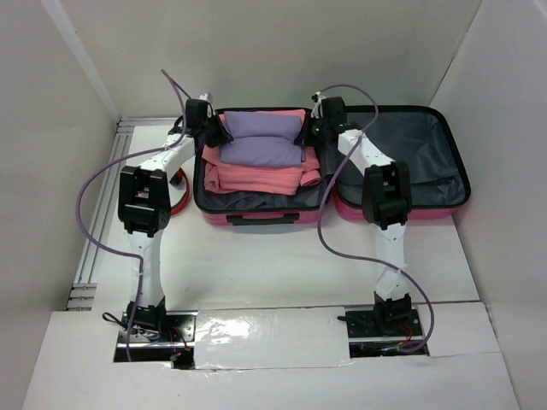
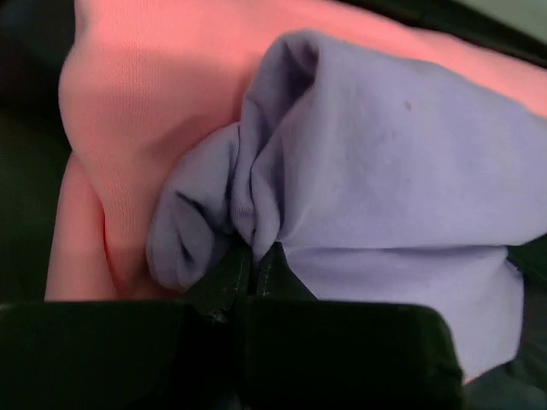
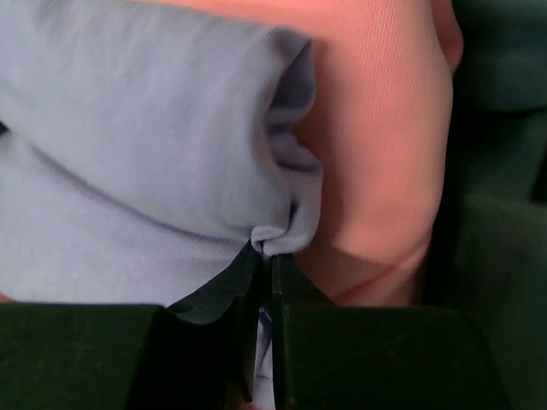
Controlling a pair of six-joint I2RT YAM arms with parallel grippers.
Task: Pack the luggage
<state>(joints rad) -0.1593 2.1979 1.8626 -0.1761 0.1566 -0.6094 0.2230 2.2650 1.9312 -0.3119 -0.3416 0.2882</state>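
Observation:
The luggage [image 1: 256, 219] lies open on the table, pink shell, grey lining; its lid half [image 1: 427, 162] lies to the right. A folded pink garment [image 1: 256, 175] lies in the left half, with a folded lavender garment [image 1: 261, 141] on top. My left gripper [image 1: 214, 130] is shut on the lavender garment's left edge [image 2: 248, 213]. My right gripper [image 1: 316, 128] is shut on its right edge [image 3: 282, 231]. The pink garment shows under it in the left wrist view [image 2: 145, 102] and the right wrist view [image 3: 376, 128].
A red round object [image 1: 178, 192] lies partly hidden behind the left arm, left of the suitcase. White walls enclose the table on the left, back and right. A metal rail [image 1: 94, 256] runs along the left edge.

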